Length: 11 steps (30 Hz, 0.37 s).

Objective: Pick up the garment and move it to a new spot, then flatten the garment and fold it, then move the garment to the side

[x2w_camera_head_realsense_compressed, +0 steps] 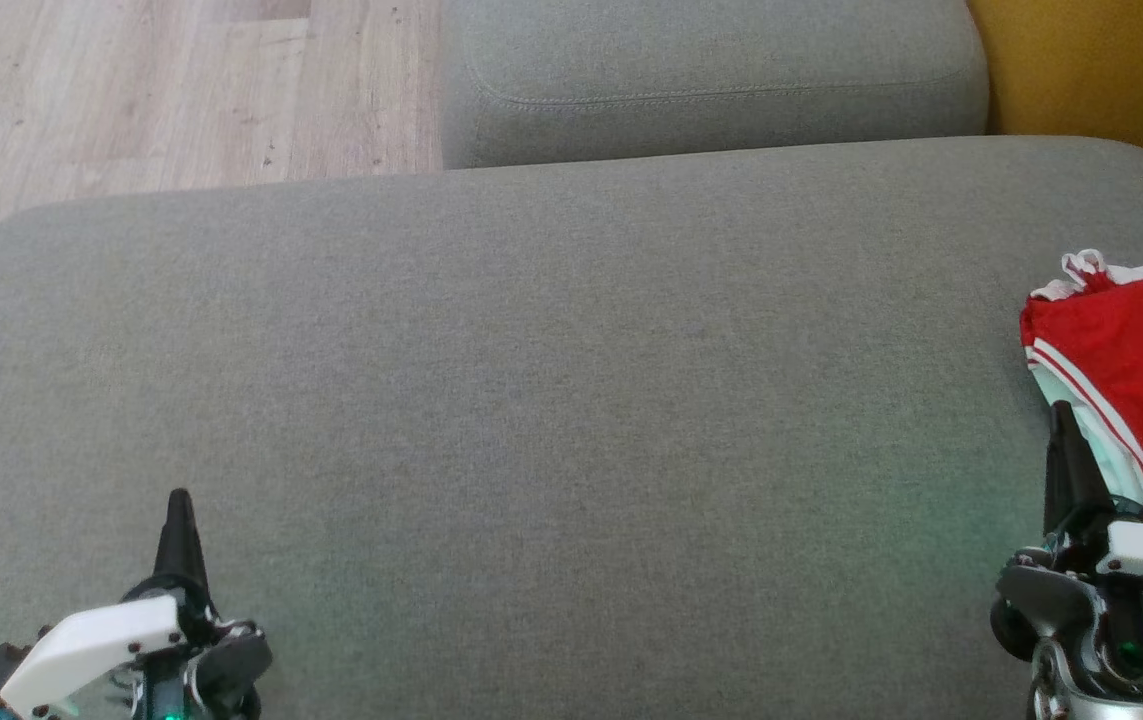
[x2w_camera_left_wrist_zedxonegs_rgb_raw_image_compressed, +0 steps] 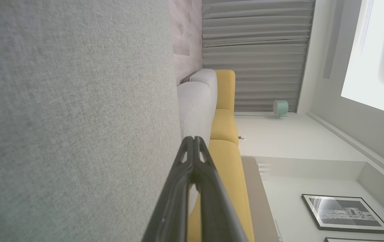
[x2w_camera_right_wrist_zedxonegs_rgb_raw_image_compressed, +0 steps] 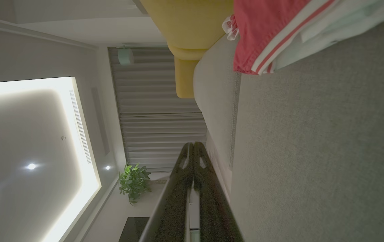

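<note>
Grey upholstered cushion (x2w_camera_head_realsense_compressed: 531, 400) spanning the head view, broad and bare across its middle and left. Garment (x2w_camera_head_realsense_compressed: 1131, 370): red fabric with white stripes over a pale layer and a white cord at its far corner, bunched at the cushion's right edge and cut off by the frame. Left gripper (x2w_camera_head_realsense_compressed: 178, 500), lower left, fingertips pressed together on nothing. Right gripper (x2w_camera_head_realsense_compressed: 1060, 412), lower right, likewise closed and empty, just beside the garment's near hem. Beyond the far edge: second cushion (x2w_camera_head_realsense_compressed: 711, 80), wooden floor (x2w_camera_head_realsense_compressed: 131, 90), yellow sofa (x2w_camera_head_realsense_compressed: 1101, 60).
</note>
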Available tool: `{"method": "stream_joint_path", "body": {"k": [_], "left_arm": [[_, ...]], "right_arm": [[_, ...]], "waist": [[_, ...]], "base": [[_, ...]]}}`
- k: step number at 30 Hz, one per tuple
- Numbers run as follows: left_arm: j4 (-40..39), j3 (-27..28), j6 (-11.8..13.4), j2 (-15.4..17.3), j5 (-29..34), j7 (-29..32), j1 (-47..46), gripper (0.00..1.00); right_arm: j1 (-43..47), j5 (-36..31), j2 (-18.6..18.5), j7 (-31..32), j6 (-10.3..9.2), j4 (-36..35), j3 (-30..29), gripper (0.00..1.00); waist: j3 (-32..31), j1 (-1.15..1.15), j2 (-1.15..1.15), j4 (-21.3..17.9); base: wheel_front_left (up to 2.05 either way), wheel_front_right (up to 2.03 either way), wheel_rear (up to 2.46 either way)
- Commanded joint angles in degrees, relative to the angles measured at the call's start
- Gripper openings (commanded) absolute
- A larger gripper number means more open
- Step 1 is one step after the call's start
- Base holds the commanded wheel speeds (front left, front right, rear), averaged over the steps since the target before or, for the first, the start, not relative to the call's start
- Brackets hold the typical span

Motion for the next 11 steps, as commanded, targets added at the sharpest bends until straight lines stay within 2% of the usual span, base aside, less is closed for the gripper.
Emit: {"method": "stream_joint_path", "body": {"k": [1,11], "left_arm": [[-2.1,2.3,-0.4,0.4,-0.3,0.4,-2.8,0.0],[-2.1,2.3,-0.4,0.4,-0.3,0.4,-2.8,0.0]], "right_arm": [[-1.2,0.4,-0.2,0.3,-0.04,-2.4,1.2,0.0],[-1.2,0.4,-0.2,0.3,-0.04,-2.4,1.2,0.0]], "waist": [[0.0,0.0,0.0,0.0],[0.0,0.0,0.0,0.0]], "base": [[0.0,0.0,0.0],[0.0,0.0,0.0]]}}
